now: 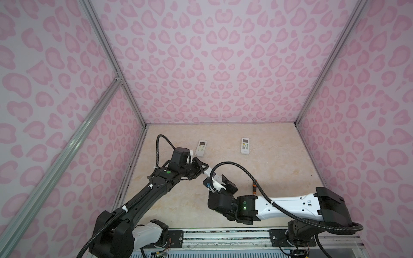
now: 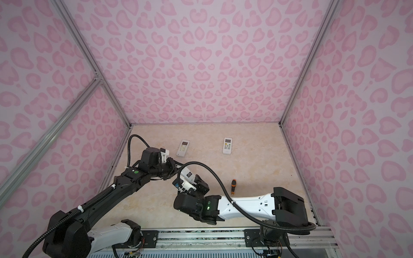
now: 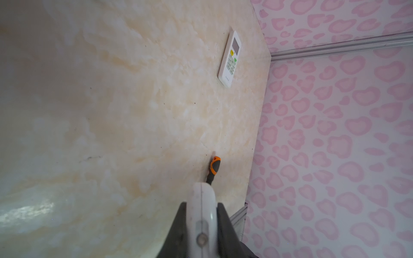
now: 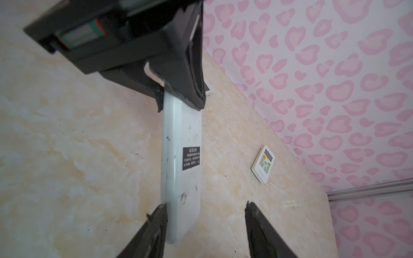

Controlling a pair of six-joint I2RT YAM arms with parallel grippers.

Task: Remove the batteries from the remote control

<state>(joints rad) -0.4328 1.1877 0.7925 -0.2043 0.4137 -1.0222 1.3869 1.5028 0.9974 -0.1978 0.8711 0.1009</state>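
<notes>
A white remote control (image 1: 211, 175) hangs above the table between my two grippers, its back with a black label (image 4: 191, 158) facing the right wrist camera. My left gripper (image 3: 202, 214) is shut on one end of it (image 3: 203, 198); it also shows in the right wrist view (image 4: 178, 73). My right gripper (image 4: 204, 206) stands open around the other end; one finger (image 4: 159, 219) lies against the remote's edge and the other finger (image 4: 252, 219) is well clear. No batteries are in view; the remote's back looks closed.
Two more white remotes (image 1: 201, 147) (image 1: 245, 145) lie face up near the back of the table. An orange-and-black screwdriver (image 2: 233, 186) lies beside the right arm. Pink patterned walls enclose the table on three sides.
</notes>
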